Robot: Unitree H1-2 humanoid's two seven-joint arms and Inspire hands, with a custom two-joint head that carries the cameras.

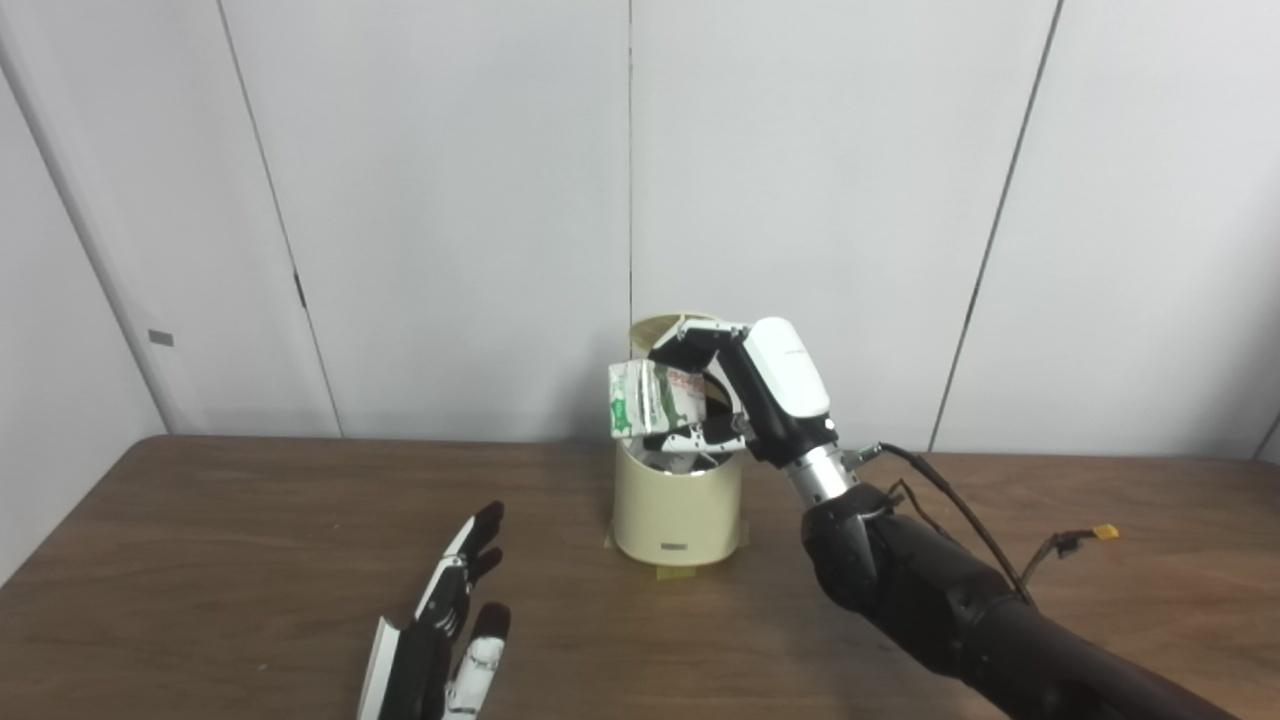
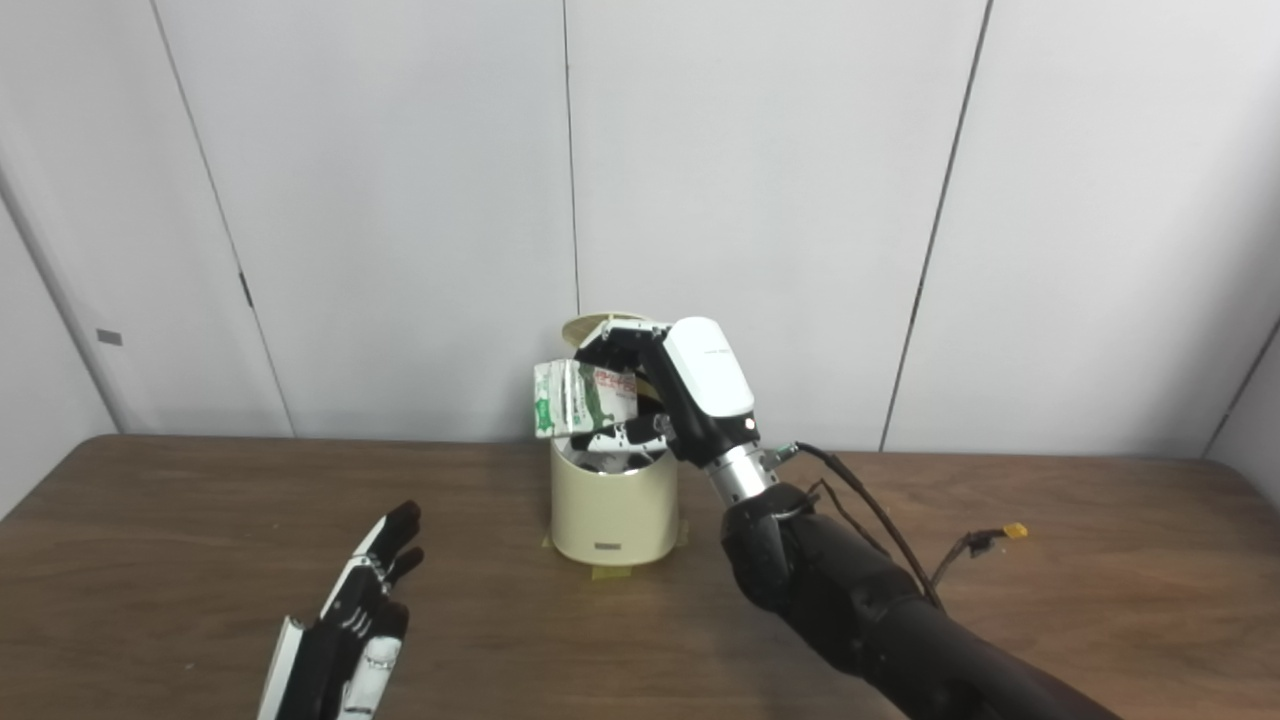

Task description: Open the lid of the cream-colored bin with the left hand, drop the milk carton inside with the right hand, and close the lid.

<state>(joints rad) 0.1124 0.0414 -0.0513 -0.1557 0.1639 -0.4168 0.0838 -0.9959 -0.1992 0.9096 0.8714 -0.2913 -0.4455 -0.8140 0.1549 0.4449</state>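
The cream-colored bin (image 1: 678, 510) stands at the middle back of the wooden table (image 1: 250, 560), its lid (image 1: 660, 327) tipped up behind the opening. My right hand (image 1: 760, 385) is shut on the green-and-white milk carton (image 1: 652, 398), holding it directly over the bin's open mouth. The carton lies roughly on its side, just above the rim. My left hand (image 1: 445, 625) hovers well above the table's front left, open, fingers stretched out and pointing away, well apart from the bin. In the right eye view the carton (image 2: 582, 398) and bin (image 2: 612, 505) stand the same way.
White wall panels rise right behind the table's far edge. A black cable with a small yellow connector (image 1: 1103, 532) runs from my right forearm over the table at the right. Tape marks the bin's base (image 1: 672, 572).
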